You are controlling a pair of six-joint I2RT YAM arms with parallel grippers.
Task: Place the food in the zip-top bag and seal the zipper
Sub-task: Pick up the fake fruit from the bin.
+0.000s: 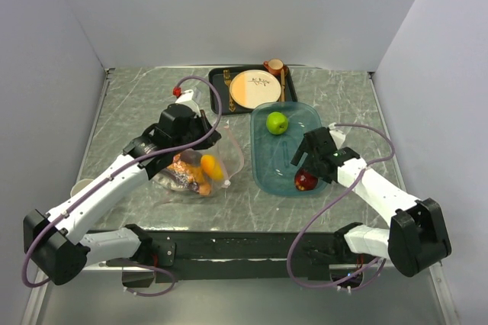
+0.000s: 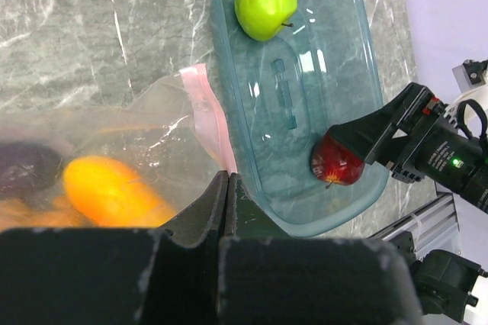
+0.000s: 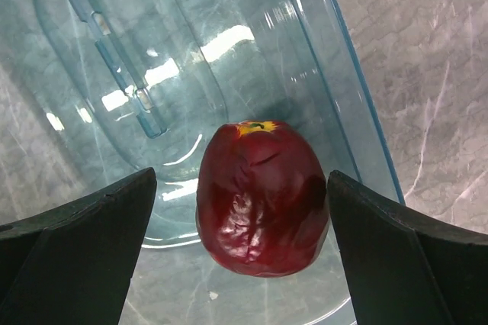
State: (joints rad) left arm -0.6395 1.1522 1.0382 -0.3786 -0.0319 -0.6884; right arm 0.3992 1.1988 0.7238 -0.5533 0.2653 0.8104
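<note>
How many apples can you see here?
2: green apple at the teal tray's far end; red apple at its near end, between the right gripper's open fingers. The zip-top bag might hide more.

- The teal translucent oval plastic tray [image 1: 259, 159] sits on the grey marbled tabletop [image 1: 137, 104], right of centre.
- The round green toy apple [image 1: 277, 122] lies in the tray's far end. The dark red toy apple [image 1: 306, 181] lies at its near right, well apart.
- The large clear crinkly zip-top bag [image 1: 229, 159] lies just left of the tray, its thin pale pink zipper strip [image 2: 210, 115] facing the tray.
- The oval orange toy piece [image 1: 211, 166] lies inside the bag, with other pieces to its left.
- The black rectangular tray [image 1: 219, 75] lies behind the teal tray and holds the cream-and-orange round plate [image 1: 255, 88].
- The right gripper [image 3: 240, 180] straddles the red apple, a finger on each side.
- The left gripper [image 2: 227, 188] hovers shut above the bag.
</note>
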